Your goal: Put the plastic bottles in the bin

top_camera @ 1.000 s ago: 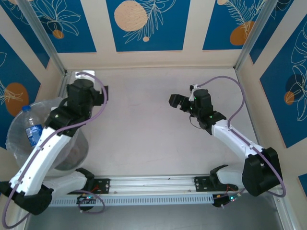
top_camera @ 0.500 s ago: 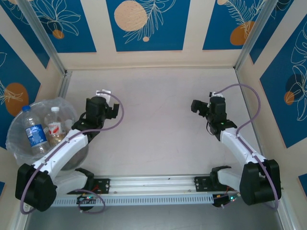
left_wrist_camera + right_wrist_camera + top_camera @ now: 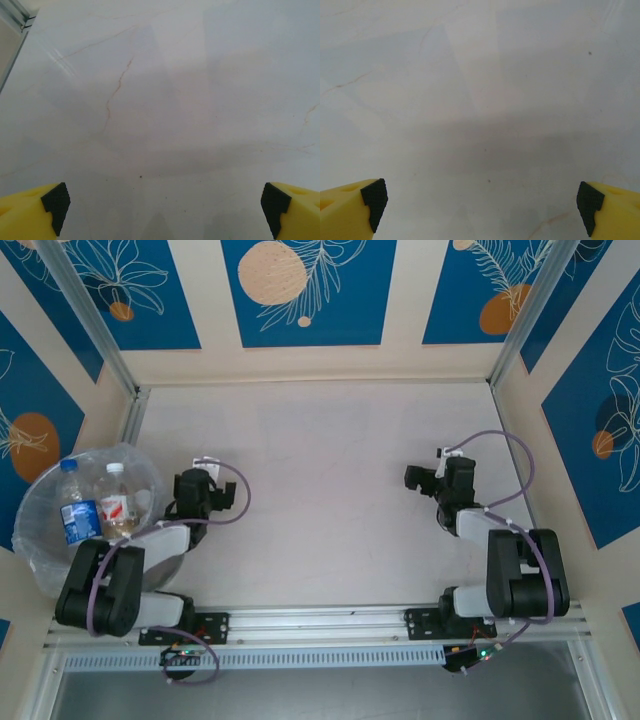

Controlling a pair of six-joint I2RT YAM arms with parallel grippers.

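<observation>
Top external view: left pincer (image 3: 212, 492) and right pincer (image 3: 418, 478) splayed fully, gripping nothing, tucked low over desk (image 3: 320, 440). Two plastic bottles (image 3: 75, 515) upright inside bin (image 3: 38, 558), just left of left pincer, well apart from right pincer. Reads as rest pose: likely nothing left to fetch.

Left end effector (image 3: 162, 207) gapes wide above the veined table (image 3: 165, 90).

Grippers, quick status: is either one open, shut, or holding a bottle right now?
Left gripper: open, holding nothing.
Right gripper: open, holding nothing.
</observation>
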